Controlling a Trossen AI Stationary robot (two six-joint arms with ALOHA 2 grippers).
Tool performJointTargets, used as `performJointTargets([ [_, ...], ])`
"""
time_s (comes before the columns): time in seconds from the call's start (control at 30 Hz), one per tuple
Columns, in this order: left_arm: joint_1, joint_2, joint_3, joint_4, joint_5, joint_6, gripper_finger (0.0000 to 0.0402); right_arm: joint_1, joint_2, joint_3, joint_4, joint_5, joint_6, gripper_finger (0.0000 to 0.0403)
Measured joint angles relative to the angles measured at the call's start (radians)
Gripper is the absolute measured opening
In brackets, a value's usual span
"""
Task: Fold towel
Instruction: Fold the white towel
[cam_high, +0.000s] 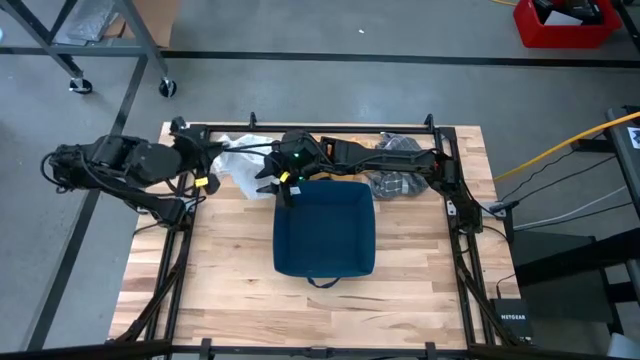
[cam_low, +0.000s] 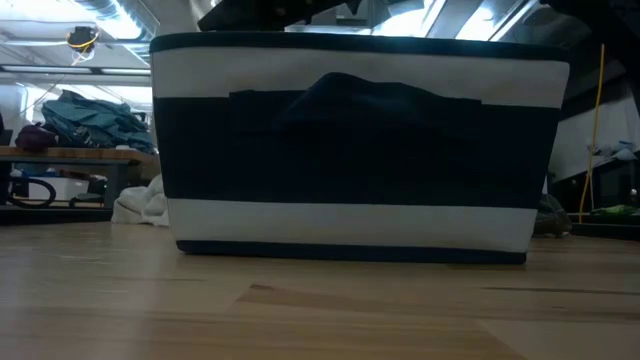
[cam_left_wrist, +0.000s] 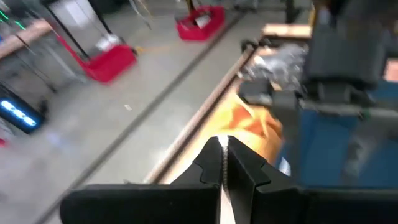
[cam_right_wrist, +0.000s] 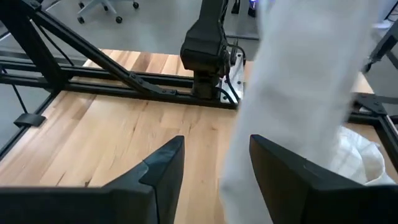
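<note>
Two arms reach over a light wooden tabletop (cam_high: 230, 290) ringed by a black frame, with grey concrete floor around it. At the far left edge, the left hand (cam_high: 207, 182) sits clenched, fingers (cam_left_wrist: 222, 163) pressed together. From it hangs the white towel (cam_high: 240, 163), near the far edge. The right hand (cam_high: 281, 186) hovers touching-close to the towel, fingers (cam_right_wrist: 163, 165) spread, white cloth hanging between them. A navy basket (cam_high: 325, 228) stands mid-table; a red bin (cam_high: 565, 22) sits far right on the floor.

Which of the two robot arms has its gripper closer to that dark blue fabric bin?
The right. The right gripper hovers at the dark blue fabric bin's far left corner; the left gripper sits farther left, holding the white towel.
</note>
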Motion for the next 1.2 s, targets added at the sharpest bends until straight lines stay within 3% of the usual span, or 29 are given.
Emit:
performJointTargets([
  [0.1,0.0,0.01,-0.002,-0.05,0.064,-0.066,0.0,0.0,0.001,0.0,0.047,0.0,-0.001,0.0189],
  [0.37,0.0,0.054,-0.035,-0.042,0.154,-0.064,0.0,0.0,0.001,0.0,0.261,0.001,0.006,0.0189],
  [0.67,0.0,0.099,-0.038,-0.044,0.195,-0.03,0.0,0.0,0.002,-0.001,0.242,0.001,0.009,0.0189],
  [0.8,0.0,0.1,-0.039,-0.036,0.265,-0.04,0.0,-0.008,0.002,-0.001,0.204,0.04,0.009,0.0189],
  [1.2,-0.052,0.101,-0.039,0.132,0.286,0.093,0.0,-0.021,0.002,-0.001,0.208,-0.15,0.08,0.0189],
])
